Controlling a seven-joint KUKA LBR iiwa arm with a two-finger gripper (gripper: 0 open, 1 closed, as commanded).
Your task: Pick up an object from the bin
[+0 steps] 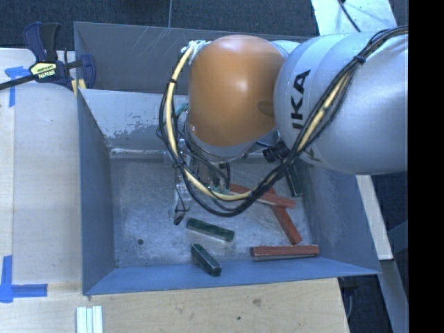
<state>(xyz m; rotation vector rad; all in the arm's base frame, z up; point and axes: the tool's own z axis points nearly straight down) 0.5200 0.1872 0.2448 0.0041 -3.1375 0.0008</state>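
Bin: grey metal, floor scuffed. 6 items on the floor. Green bar near centre; dark block just in front of it. Right side: 3 red bars, 1 along the front wall, 2 behind it, meeting at an angle.

The arm's orange cover is seen above the grey bin. The gripper is positioned low over the bin floor, just beside a dark green bar. Two more green blocks and three reddish-brown bars are scattered nearby.
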